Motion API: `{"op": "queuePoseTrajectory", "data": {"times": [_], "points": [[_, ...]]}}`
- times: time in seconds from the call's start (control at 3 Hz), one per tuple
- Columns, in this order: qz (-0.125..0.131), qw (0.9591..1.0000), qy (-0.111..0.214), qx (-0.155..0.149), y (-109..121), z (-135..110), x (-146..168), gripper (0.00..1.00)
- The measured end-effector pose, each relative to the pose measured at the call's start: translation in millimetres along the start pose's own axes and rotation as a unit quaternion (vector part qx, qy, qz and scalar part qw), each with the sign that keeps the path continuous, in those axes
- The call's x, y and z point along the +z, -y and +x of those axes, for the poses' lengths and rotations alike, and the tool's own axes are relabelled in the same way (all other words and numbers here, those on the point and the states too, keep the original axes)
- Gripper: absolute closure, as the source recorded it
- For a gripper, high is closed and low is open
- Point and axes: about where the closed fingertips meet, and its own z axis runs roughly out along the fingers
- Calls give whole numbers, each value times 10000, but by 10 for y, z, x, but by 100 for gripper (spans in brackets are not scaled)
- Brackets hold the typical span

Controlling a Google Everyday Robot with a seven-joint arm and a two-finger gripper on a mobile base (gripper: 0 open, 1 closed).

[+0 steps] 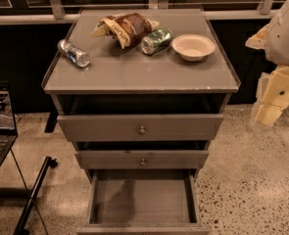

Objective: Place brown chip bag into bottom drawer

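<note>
Presently the gripper (270, 112) is held right of the bench (134, 70); whether clenched cannot be told. The green can (156, 41) beside the brown chip bag (126, 27) could be knocked.

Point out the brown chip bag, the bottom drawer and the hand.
brown chip bag (127, 28): camera view, middle of its dark side, on the cabinet (134, 72) top.
bottom drawer (141, 199): camera view, bare floor of the open box.
hand (268, 114): camera view, pale lower tip, right of the cabinet.

Arm (287, 28): reaching in at the right edge, its white upper segment partly cut off by the frame.
Gripper (268, 113): hanging below the arm, pointing down and slightly left.
</note>
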Motion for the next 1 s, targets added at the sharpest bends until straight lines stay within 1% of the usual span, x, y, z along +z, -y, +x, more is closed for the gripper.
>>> {"op": "queuePoseTrajectory", "data": {"times": [0.33, 0.67, 1.0], "points": [[95, 9999, 51, 1, 63, -19, 5, 0], [255, 9992, 282, 101, 376, -39, 135, 0], [291, 9981, 520, 182, 776, -103, 372, 0]]}}
